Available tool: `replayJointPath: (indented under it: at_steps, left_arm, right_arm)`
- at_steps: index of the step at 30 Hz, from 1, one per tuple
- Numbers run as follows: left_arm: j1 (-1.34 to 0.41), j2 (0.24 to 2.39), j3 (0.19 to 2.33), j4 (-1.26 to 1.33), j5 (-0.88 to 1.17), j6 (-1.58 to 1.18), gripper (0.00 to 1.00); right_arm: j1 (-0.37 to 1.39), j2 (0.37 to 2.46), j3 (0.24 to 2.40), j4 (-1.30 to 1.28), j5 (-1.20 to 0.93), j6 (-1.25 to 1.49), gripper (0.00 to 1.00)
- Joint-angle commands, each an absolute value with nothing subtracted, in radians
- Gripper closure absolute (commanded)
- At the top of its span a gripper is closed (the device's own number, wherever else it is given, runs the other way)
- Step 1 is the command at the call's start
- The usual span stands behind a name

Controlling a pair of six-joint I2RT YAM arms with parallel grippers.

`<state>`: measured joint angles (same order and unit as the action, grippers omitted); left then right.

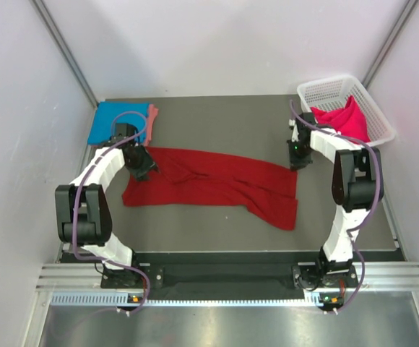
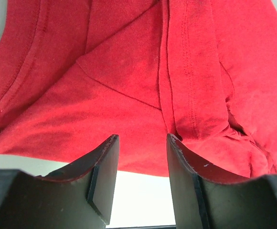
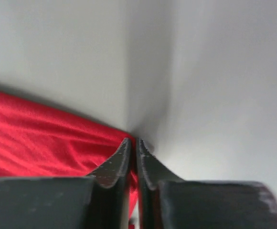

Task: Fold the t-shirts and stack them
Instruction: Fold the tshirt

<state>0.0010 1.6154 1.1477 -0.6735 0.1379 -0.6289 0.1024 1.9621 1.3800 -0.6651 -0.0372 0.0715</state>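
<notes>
The dark red t-shirt [image 1: 217,181] lies spread and rumpled across the middle of the table. My left gripper [image 1: 143,168] sits at its left end. In the left wrist view the left gripper [image 2: 142,143] is open, the red cloth [image 2: 129,71] lies just past its fingertips and red cloth and pale table show between them. My right gripper [image 1: 296,160] is at the shirt's far right corner. In the right wrist view the right gripper [image 3: 133,141] is shut on that corner, with red cloth [image 3: 33,138] in the narrow slit. A folded bright blue t-shirt [image 1: 115,121] rests on a salmon pink one [image 1: 152,116] at the back left.
A white lattice basket [image 1: 325,90] stands at the back right corner with a hot pink t-shirt [image 1: 347,119] in it. Grey table [image 1: 224,123] shows behind the red shirt and in front of it. White walls close in on both sides.
</notes>
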Motion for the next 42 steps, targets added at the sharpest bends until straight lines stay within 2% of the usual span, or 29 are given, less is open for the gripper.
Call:
replayJointPath:
  at_steps: [1,2,13,17,23,25,26,30,31,33,38,42]
  left_arm:
    - [0.005,1.548,1.129,-0.655,0.132,-0.632,0.51]
    - [0.003,1.534,1.124,-0.657,0.13,-0.634,0.51]
    - [0.003,1.37,1.043,-0.701,0.022,-0.684,0.51]
    - [0.003,1.292,1.017,-0.753,-0.034,-0.721,0.5]
    - [0.003,1.218,0.947,-0.793,-0.061,-0.805,0.46]
    - [0.003,1.2,0.899,-0.772,-0.049,-0.848,0.43]
    - [0.003,1.18,0.881,-0.752,-0.04,-0.86,0.42]
    - [0.005,1.151,0.796,-0.641,-0.005,-0.933,0.4]
    - [0.003,1.149,0.77,-0.6,-0.005,-0.968,0.39]
    - [0.003,1.146,0.746,-0.551,-0.005,-0.995,0.39]
    - [0.003,1.164,0.698,-0.43,-0.05,-1.048,0.4]
    - [0.005,1.184,0.664,-0.359,-0.078,-1.083,0.41]
  right_arm:
    - [0.094,1.884,1.326,-0.692,-0.037,0.103,0.97]
    - [0.092,1.873,1.315,-0.692,-0.034,0.113,1.0]
    - [0.008,1.674,1.152,-0.791,0.224,0.23,1.0]
    - [-0.084,1.574,1.059,-0.814,0.248,0.282,1.0]
    - [-0.12,1.406,0.89,-0.787,0.183,0.315,0.99]
    - [-0.12,1.367,0.88,-0.767,0.175,0.31,0.92]
    - [-0.118,1.346,0.894,-0.762,0.163,0.295,0.72]
    - [-0.066,1.315,1.009,-0.707,0.134,0.267,0.4]
    - [-0.046,1.319,1.059,-0.68,0.126,0.253,0.36]
    - [0.045,1.367,1.121,-0.612,0.12,0.218,0.3]
    - [0.253,1.54,1.337,-0.395,-0.007,0.124,0.3]
    - [0.34,1.705,1.545,-0.243,-0.181,0.124,0.3]
